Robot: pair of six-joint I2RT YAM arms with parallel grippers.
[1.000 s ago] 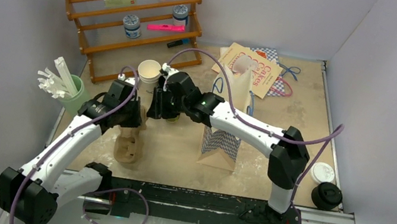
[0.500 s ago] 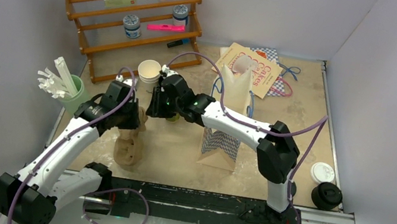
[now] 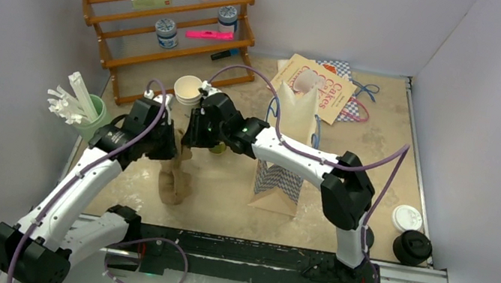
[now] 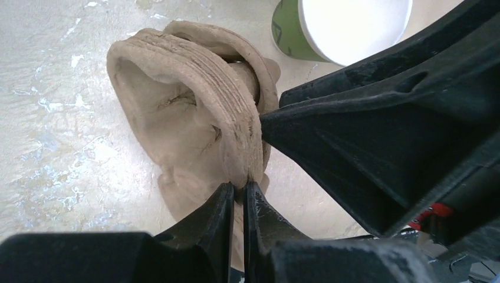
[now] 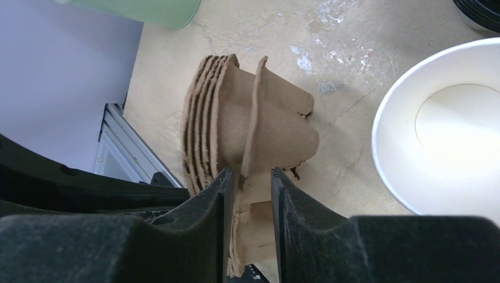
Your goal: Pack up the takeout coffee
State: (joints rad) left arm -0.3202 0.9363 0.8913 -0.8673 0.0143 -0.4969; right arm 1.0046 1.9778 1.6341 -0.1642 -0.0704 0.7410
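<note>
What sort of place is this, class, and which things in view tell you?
Probably a mock café packing station set up in a plain-walled robot test booth. The clues are the disposable white cups, a stack of pulp cup carriers, a paper takeaway bag and a black lidded cup.

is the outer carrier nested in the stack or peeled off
Partly peeled off: the carrier gapes away from the stack, its edge between the right gripper's fingers.

Bottom edge cuts off the left claw (image 4: 238, 190).
</note>
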